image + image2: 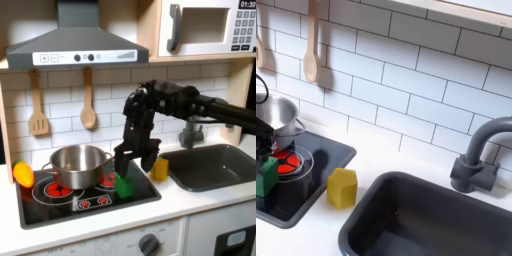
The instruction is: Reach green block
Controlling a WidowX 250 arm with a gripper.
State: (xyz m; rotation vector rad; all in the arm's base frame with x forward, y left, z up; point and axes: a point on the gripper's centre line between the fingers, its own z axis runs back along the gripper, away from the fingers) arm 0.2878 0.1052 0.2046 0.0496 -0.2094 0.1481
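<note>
Countertop (pixel 190 205) in white carries everything we see in the first exterior view: a dark sink (pixel 212 165) toward the first exterior view's right and a black stove top (pixel 85 200) toward its left. On the stove we find the steel pot (pixel 78 164), then the black arm reaching in from the right and ending in the gripper (pixel 128 172), whose fingers spread wide apart and point down. Directly under them sits the green block (pixel 124 186), on the stove just beside the pot; we cannot tell whether the fingers touch it. Near the stove's right edge stands a yellow block (pixel 159 168), and an orange-yellow toy (pixel 22 174) lies at the left edge.
</note>
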